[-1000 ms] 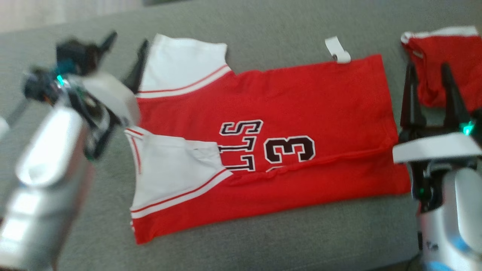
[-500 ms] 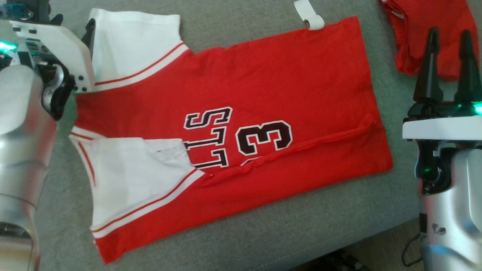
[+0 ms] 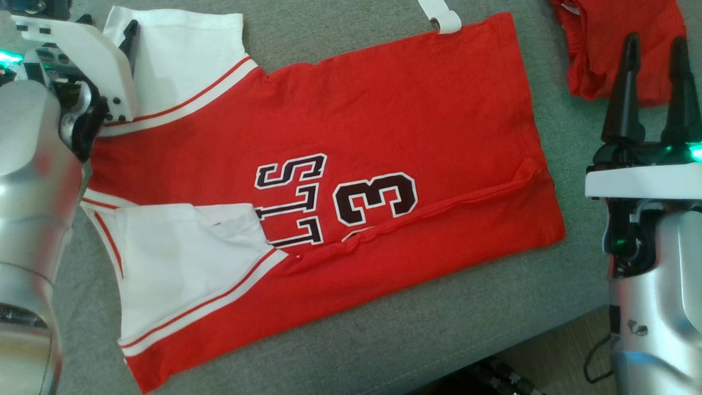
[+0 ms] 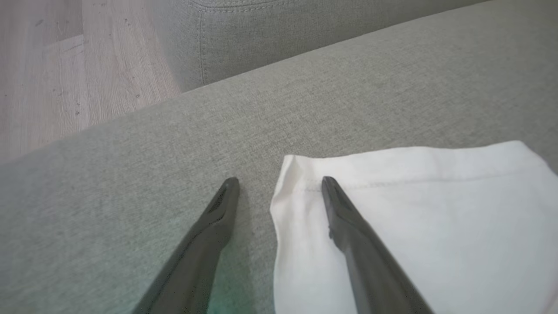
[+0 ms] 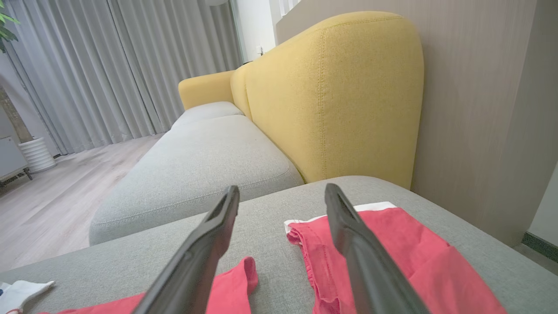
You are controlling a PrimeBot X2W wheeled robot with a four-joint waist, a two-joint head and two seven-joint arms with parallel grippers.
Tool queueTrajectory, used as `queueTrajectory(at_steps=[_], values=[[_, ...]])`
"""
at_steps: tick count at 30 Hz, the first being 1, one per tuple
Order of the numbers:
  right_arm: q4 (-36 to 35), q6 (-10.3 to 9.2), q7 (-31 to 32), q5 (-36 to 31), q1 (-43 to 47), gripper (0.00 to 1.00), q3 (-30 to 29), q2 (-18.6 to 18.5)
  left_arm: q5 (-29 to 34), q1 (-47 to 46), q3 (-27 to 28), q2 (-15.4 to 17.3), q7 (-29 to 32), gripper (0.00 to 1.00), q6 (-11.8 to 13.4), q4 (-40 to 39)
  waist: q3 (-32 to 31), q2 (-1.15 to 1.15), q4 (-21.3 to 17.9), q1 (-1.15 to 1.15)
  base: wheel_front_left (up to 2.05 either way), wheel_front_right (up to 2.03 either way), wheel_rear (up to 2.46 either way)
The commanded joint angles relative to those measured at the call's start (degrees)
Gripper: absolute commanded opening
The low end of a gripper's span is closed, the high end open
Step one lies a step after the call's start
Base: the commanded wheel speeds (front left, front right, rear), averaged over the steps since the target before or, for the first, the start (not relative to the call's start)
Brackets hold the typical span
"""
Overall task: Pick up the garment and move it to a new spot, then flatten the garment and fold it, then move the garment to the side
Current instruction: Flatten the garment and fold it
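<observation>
The garment (image 3: pixel 384 120) is a red jersey with white sleeves and dark lettering, lying spread on the grey cushion (image 3: pixel 384 340), with its lower long edge folded up over the front. My left gripper (image 3: pixel 109 22) is open at the upper white sleeve (image 4: pixel 414 209). In the left wrist view, my left gripper (image 4: pixel 279 183) has one finger over the sleeve's corner and the other over bare cushion. My right gripper (image 3: pixel 656 39) stands open past the jersey's hem, holding nothing. The right wrist view has my right gripper (image 5: pixel 282 188) by another red garment.
A second red garment (image 3: pixel 603 38) lies crumpled beyond the hem, also seen as the red garment (image 5: pixel 392 244) under my right fingers. A white tag (image 3: pixel 439 16) sticks out at the far edge. A yellow backrest (image 5: pixel 331 96) and wooden floor (image 5: pixel 52 183) lie beyond. The cushion's front edge is at the lower right.
The head camera has shifted, so the whole picture slid up and left. The jersey lies as before. Both grippers stay open, the left one still by the upper sleeve.
</observation>
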Motion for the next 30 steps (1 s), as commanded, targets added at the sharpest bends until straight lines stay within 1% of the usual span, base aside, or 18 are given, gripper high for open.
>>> queueTrajectory(at_steps=[1,2,3,7,9,11,15,18,19,20,22,23,24,30], values=[[-1.45,-0.05,-0.39,-0.35,-1.05,1.0,0.96,-0.36,-0.84,-2.03,0.58,1.59,1.27,0.83,-0.26,0.0,0.08,0.0,-0.1,0.0,0.0,0.0,0.0],[-1.36,-0.05,-0.37,-0.48,-1.12,1.0,0.83,-0.36,-1.28,-2.03,0.3,1.41,1.89,0.36,-0.28,0.29,0.06,0.0,-0.12,0.0,0.0,0.0,0.0],[-1.28,-0.05,-0.33,-0.58,-1.19,1.0,0.71,-0.36,-1.79,-1.96,-0.19,1.19,2.41,0.0,-0.3,0.22,0.0,0.0,-0.12,0.0,0.0,0.0,0.0],[-0.97,-0.05,0.28,-2.04,-1.43,1.0,0.36,-0.36,-4.72,-1.25,-1.67,0.78,2.06,0.0,-0.32,-1.6,-0.73,0.0,0.38,0.0,0.0,0.0,0.0],[-1.03,-0.05,1.57,-4.67,-1.53,1.0,1.71,-0.36,-6.07,-0.86,-2.0,0.68,0.54,0.0,-0.32,-2.68,-1.48,0.0,0.96,0.0,0.0,0.0,0.0],[-0.82,-0.05,2.8,-6.35,-1.86,1.0,1.66,-0.56,-7.01,-0.61,-2.22,0.53,-2.06,0.0,-0.33,-4.1,-2.39,0.0,1.81,0.0,0.0,0.0,0.0],[0.23,-0.05,6.44,-9.46,-2.64,1.0,1.91,-3.27,-9.08,0.32,-1.44,-0.83,-9.96,0.0,-0.33,-7.83,-4.46,0.0,4.78,0.0,0.0,0.0,0.0],[1.33,-0.05,10.49,-10.96,-3.66,1.0,2.37,-5.56,-9.3,2.0,-2.48,-1.44,-15.05,0.0,-0.33,-11.36,-5.59,0.0,7.32,0.0,0.0,0.0,0.0],[2.44,-0.05,13.05,-11.3,-4.66,1.0,3.16,-7.17,-9.24,3.31,-3.57,-1.35,-17.24,0.0,-0.33,-13.99,-6.22,0.0,8.94,0.0,0.0,0.0,0.0],[3.2,-0.05,14.29,-11.49,-5.18,1.0,3.63,-8.16,-9.3,3.93,-4.0,-1.26,-17.96,0.0,-0.33,-15.32,-6.45,0.0,9.76,0.0,0.0,0.0,0.0],[5.3,-0.05,16.76,-10.67,-6.4,1.0,4.13,-9.78,-9.37,5.05,-5.1,-1.18,-18.51,0.0,-0.33,-18.33,-6.65,0.0,11.46,0.0,0.0,0.0,0.0],[5.3,-0.05,16.76,-10.67,-6.4,1.0,4.13,-9.78,-9.37,5.05,-5.1,-1.18,-18.51,0.0,-0.33,-18.33,-6.65,0.0,11.46,0.0,0.0,0.0,0.0],[6.71,-0.05,17.98,-10.31,-7.05,1.0,4.57,-10.81,-9.48,5.63,-5.6,-1.12,-18.47,0.0,-0.33,-19.95,-6.7,0.0,12.24,0.0,0.0,0.0,0.0],[18.42,-0.05,22.81,-9.41,-11.45,1.0,7.34,-17.27,-9.84,8.97,-7.51,-0.32,-16.56,0.0,0.05,-30.16,-6.02,0.0,16.32,0.0,0.0,0.0,0.0]])
